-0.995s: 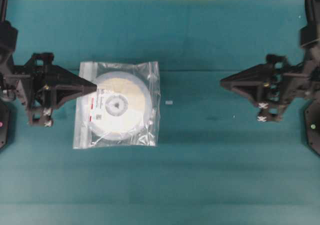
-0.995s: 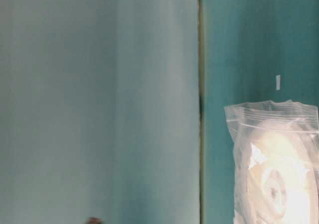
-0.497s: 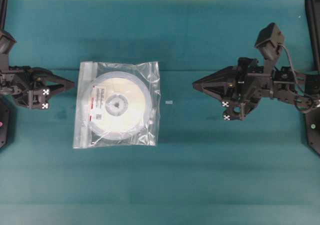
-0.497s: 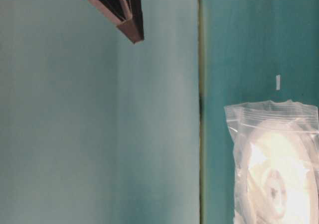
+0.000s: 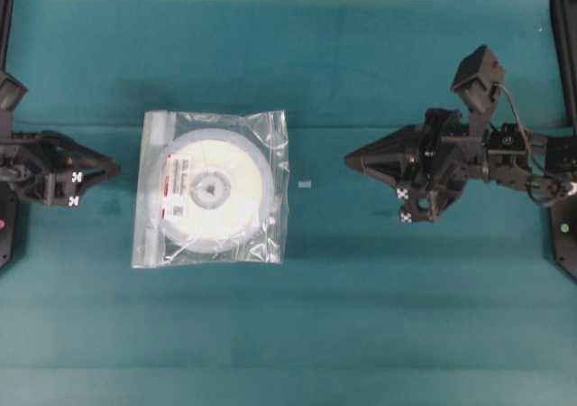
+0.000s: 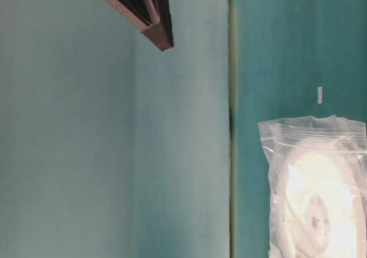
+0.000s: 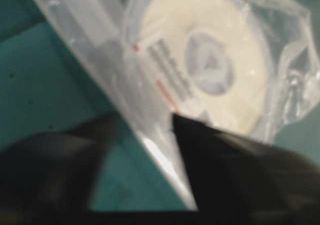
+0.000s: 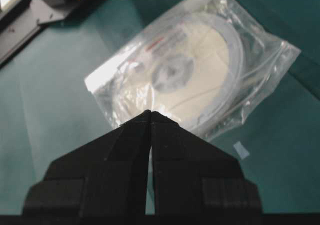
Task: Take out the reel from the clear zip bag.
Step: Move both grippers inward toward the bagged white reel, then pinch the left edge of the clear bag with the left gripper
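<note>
Reel still bagged, both grippers hanging clear of it.

The clear zip bag [image 5: 210, 188] is lying flat on the teal table [image 5: 361, 316] with the reel [image 5: 212, 189] sitting inside it, label side up. Left gripper [image 5: 113, 165] is hovering just left of the bag, not touching; the wrist view is showing its fingers spread apart, empty. Right gripper [image 5: 350, 159] is pointing at the bag from well apart, fingers pressed together, holding nothing. A small white scrap [image 5: 305, 185] is lying between bag and right gripper.

teal table surface [image 5: 361, 334] — pale wall [image 6: 86, 155] behind
</note>
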Action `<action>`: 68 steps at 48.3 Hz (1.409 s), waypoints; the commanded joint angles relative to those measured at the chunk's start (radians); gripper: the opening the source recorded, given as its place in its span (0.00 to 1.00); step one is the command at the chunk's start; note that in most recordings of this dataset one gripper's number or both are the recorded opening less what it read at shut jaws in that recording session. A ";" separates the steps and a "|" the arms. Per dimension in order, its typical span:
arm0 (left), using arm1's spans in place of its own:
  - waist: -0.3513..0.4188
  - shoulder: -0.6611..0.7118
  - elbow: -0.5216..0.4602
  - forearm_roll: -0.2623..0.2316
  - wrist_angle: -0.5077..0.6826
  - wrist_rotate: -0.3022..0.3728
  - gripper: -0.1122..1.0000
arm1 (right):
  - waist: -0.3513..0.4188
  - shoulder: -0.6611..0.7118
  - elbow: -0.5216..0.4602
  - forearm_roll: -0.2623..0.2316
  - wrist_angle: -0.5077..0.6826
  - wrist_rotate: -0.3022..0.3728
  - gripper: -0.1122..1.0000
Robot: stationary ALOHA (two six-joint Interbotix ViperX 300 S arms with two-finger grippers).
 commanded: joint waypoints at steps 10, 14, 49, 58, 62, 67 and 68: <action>0.002 0.074 0.011 0.003 -0.054 -0.006 0.95 | 0.012 0.005 -0.020 0.002 0.000 0.021 0.10; 0.003 0.112 0.015 0.003 -0.115 -0.006 0.94 | 0.012 0.009 -0.020 0.002 0.000 0.021 0.10; 0.002 0.543 -0.109 0.003 -0.414 -0.041 0.93 | 0.023 0.020 -0.018 0.002 0.000 0.021 0.10; 0.003 0.552 -0.112 0.003 -0.410 -0.041 0.90 | 0.025 0.020 -0.015 0.002 0.000 0.021 0.10; 0.002 0.552 -0.115 0.003 -0.410 -0.043 0.88 | 0.025 0.020 -0.014 0.002 0.000 0.021 0.10; 0.002 0.552 -0.115 0.003 -0.397 -0.043 0.85 | 0.025 0.020 -0.012 0.002 0.000 0.021 0.10; 0.003 0.552 -0.117 0.005 -0.393 -0.041 0.84 | 0.025 0.021 -0.011 0.002 0.000 0.021 0.10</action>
